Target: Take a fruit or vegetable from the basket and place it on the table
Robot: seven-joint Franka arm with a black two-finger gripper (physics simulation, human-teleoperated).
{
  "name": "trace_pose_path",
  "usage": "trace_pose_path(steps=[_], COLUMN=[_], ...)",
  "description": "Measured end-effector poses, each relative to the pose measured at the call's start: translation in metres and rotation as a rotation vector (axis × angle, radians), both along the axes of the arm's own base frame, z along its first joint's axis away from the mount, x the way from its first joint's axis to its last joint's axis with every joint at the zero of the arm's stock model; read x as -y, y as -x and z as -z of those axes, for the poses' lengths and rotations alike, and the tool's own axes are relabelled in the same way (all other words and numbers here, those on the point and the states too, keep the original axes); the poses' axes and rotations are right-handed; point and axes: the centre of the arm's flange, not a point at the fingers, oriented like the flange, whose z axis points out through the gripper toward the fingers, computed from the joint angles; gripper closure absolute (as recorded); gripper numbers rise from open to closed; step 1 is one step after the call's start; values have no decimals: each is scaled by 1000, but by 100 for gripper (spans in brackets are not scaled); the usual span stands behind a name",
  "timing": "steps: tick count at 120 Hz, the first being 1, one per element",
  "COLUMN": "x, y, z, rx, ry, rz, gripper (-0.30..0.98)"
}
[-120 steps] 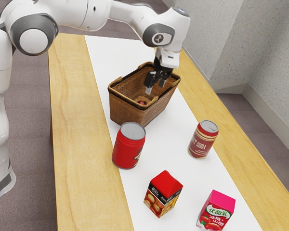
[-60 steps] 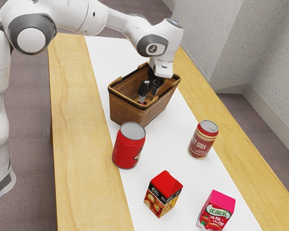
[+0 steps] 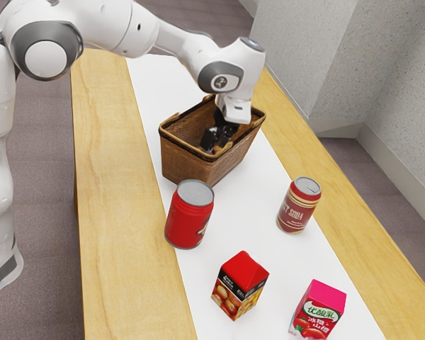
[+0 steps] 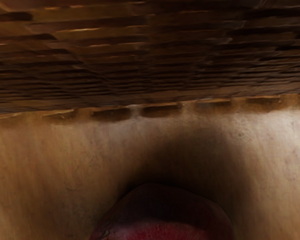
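Observation:
The black gripper (image 3: 217, 144) is down inside the brown wicker basket (image 3: 188, 163), its fingertips hidden behind the near rim, so how far apart they stand cannot be seen. In the wrist view a dark red, rounded fruit or vegetable (image 4: 165, 220) lies just under the hand on the basket's tan floor (image 4: 50, 170), close to the woven wall. Whether it is touched by the gripper cannot be made out.
On the white strip of the table (image 3: 251, 227) stand a large red can (image 3: 188, 216), a smaller soda can (image 3: 297, 207), a red-topped carton (image 3: 239, 285) and a pink-topped carton (image 3: 317, 312), all toward the exterior view's bottom from the basket.
My hand has come down into the basket and shifted slightly toward the exterior view's left. The red thing seen earlier in the basket is now hidden there behind the gripper and rim.

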Motion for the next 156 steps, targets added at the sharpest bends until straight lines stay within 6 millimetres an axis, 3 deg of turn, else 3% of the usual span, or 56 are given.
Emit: trace_pose_path(steps=[59,156], x=[1,-2], y=[0,0], z=[19,31], rx=[2,7], ry=[7,9], rz=[-7,-22], gripper=[0,0])
